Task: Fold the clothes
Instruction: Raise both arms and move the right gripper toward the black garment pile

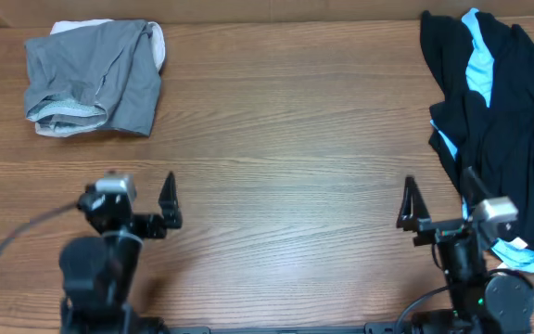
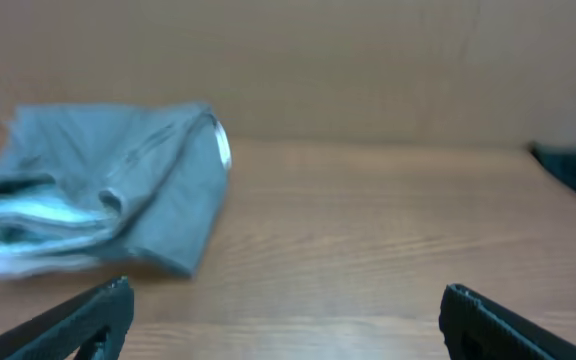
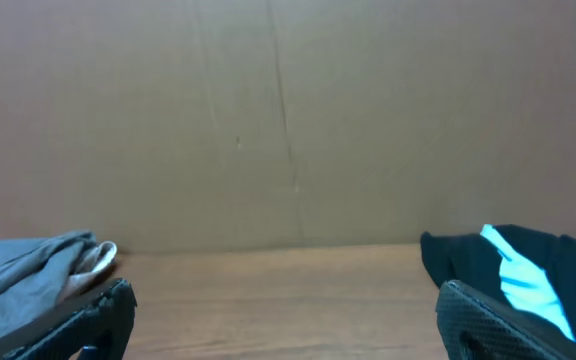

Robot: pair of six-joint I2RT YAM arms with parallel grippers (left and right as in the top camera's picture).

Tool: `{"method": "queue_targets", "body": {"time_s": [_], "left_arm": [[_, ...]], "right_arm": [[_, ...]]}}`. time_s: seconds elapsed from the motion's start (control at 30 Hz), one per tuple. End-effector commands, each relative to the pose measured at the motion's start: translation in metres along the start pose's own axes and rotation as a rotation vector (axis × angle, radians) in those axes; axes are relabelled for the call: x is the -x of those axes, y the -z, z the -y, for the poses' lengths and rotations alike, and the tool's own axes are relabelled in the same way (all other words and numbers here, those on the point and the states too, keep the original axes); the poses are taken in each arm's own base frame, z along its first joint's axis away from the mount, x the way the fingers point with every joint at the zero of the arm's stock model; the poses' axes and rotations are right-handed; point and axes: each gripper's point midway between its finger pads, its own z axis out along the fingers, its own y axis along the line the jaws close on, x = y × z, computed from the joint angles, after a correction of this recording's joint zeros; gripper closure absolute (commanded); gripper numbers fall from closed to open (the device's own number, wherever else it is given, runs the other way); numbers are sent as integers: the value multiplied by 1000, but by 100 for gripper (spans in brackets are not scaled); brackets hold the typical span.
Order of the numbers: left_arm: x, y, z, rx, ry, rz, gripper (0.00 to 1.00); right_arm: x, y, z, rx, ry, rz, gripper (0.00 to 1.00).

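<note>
Our left hand (image 2: 286,295) is spread wide, its two fingers (image 2: 78,320) far apart at the lower corners of the left wrist view, with bare bench (image 1: 286,139) showing between them. Our right hand (image 3: 286,292) is just as wide, and again we see only wood in the gap.

The grey clothes (image 1: 95,79) lie ahead of the left hand and off to its left, well apart from it. They are a loosely folded bundle with a pale waistband along the edge nearest us and a strip of white cloth showing at the far side. From the right hand they are far ahead and to the left, and only their edge shows in the right wrist view.

The black clothes (image 1: 499,121) are a crumpled heap with light blue lining showing. They start well ahead of the right hand on its right and run back alongside it, past the wrist. From overhead the wrist camera overlaps the heap, and we cannot tell whether the arm touches the cloth. From the left hand only a dark corner shows, far right.

A plain brown wall (image 3: 288,120) stands beyond the bench, straight ahead of both hands.
</note>
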Motion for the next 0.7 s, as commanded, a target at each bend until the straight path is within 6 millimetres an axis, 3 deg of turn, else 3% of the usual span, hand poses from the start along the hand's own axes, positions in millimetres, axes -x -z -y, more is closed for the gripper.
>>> {"method": "queue_targets", "body": {"time_s": [0.0,0.17,0.3,0.53,0.67], "left_arm": [[33,-10,11,-49,-44,-83,0],[47,-26,10,-43,-75,-309,0],[42,-39,8,-36,-47,-500,0],[-1,-71,-1,-22,0,-786,0],[-37,-90,-5,-24,26,-921,0]], "right_arm": [[33,-10,-1,-26,-1,-45,0],[42,-37,-1,-56,-7,-250,0],[30,-63,-1,-71,-17,-461,0],[-23,-109,3,-91,-41,-779,0],[-67,-129,11,-110,-47,-898,0]]}}
